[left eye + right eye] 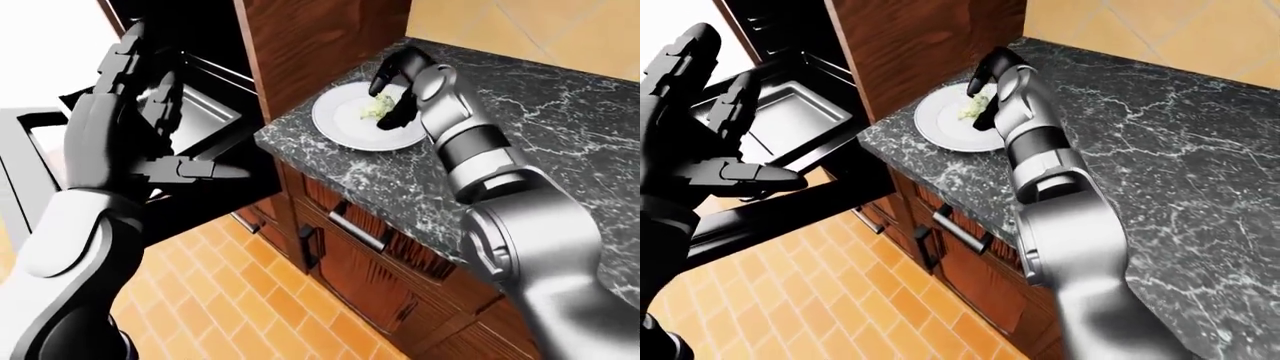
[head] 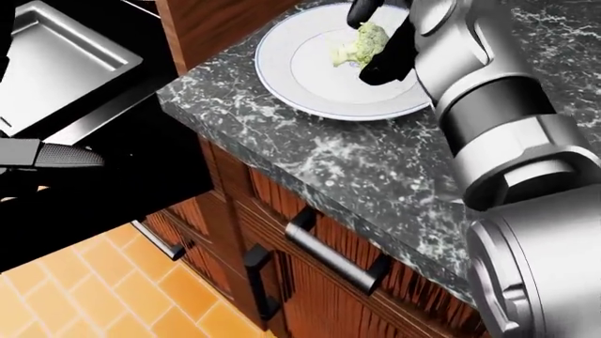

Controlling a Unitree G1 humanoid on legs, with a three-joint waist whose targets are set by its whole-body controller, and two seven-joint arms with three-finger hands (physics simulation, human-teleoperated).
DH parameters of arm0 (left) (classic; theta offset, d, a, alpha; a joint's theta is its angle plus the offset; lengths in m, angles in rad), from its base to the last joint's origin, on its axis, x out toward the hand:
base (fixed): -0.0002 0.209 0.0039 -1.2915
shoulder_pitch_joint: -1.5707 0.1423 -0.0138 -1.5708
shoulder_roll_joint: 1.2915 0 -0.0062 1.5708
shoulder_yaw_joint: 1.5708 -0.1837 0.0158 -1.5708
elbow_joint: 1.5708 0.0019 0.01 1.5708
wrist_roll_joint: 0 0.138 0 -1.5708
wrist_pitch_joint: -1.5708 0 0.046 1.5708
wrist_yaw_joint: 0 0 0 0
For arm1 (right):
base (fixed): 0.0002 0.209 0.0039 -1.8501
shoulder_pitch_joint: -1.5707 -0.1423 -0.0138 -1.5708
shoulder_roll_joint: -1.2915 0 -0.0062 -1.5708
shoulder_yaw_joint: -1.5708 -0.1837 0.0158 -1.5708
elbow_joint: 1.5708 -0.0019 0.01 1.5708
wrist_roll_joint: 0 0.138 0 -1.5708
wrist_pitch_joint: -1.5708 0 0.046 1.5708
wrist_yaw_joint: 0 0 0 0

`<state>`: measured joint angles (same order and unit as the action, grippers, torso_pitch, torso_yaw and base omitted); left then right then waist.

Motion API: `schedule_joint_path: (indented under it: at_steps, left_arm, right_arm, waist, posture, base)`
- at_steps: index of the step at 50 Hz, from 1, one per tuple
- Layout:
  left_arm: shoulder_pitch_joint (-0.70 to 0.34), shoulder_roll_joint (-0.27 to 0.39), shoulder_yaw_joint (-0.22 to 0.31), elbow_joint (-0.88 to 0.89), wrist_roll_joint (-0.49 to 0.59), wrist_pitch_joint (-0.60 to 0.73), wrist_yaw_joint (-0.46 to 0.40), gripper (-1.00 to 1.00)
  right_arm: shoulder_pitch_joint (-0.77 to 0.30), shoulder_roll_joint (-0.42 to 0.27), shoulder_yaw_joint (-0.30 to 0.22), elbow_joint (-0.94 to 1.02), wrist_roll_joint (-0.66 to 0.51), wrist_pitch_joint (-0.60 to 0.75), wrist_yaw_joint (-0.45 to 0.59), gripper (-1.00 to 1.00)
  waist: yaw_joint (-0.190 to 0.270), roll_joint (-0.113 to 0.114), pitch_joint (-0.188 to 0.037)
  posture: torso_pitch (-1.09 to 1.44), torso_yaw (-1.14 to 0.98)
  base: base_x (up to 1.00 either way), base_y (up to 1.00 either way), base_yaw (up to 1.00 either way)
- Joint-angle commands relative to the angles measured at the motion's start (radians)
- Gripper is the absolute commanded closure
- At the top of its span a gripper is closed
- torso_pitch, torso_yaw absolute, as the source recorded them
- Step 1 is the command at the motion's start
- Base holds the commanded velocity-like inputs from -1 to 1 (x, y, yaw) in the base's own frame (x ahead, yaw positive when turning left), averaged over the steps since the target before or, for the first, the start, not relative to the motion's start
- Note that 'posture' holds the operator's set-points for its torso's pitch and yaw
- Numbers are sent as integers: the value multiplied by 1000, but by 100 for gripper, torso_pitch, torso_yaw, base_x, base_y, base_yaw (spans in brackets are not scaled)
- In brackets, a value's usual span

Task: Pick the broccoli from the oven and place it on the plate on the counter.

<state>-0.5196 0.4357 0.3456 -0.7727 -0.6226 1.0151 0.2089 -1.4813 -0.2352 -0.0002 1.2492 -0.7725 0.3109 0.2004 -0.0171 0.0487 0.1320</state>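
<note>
Right hand [image 2: 380, 39] is over the plate [image 2: 310, 91], dark fingers closed around the broccoli [image 2: 360, 46], which sits low over the plate's middle; can't tell if it already touches the plate. Step in hand looks like the release: best to lower until the floret rests on the plate's flat centre, then open the fingers gently and lift straight up so it doesn't roll toward the rim or drag off onto the surface [image 2: 375, 169]. Plate sits near the surface's corner beside the oven [image 1: 790, 112], so no sideways sweep on the way out. Left hand [image 1: 130, 112] is raised at the left of the left-eye view, fingers spread wide, holding nothing, near the open oven. Broccoli is pale green, lumpy, irregular, probably light and prone to tipping. Plate is white, round, shallow, smooth, with a thin bluish ring line near the rim. Surface is dark speckled stone, glossy. Oven tray [image 2: 56, 67] is grey metal, rectangular, with rounded corners, nothing on it. Cabinets [image 2: 329, 282] below are reddish wood with dark bar handles; floor [image 1: 840, 300] is orange tile.
</note>
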Motion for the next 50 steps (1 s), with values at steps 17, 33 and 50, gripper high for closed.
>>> schedule_joint_path:
  at_steps: [17, 33, 50]
  left_arm:
    - [-12, 11, 40, -6, 24, -42, -29, -100]
    - [9, 19, 57, 0, 22, -57, -45, -100]
    - [13, 26, 64, 3, 11, -64, -44, -100]
  right_arm:
    - [-77, 0, -5, 15, -15, -30, -56, 100]
    - [-71, 14, -7, 22, -10, -38, -80, 56]
    - [-50, 18, -3, 26, -12, -45, -85, 29]
  waist:
    - [1, 2, -37]
    - [2, 2, -40]
    - [2, 0, -41]
  posture:
    - [12, 0]
    - [12, 0]
    - [12, 0]
  base:
    - [0, 0, 0]
    - [0, 0, 0]
    - [0, 0, 0]
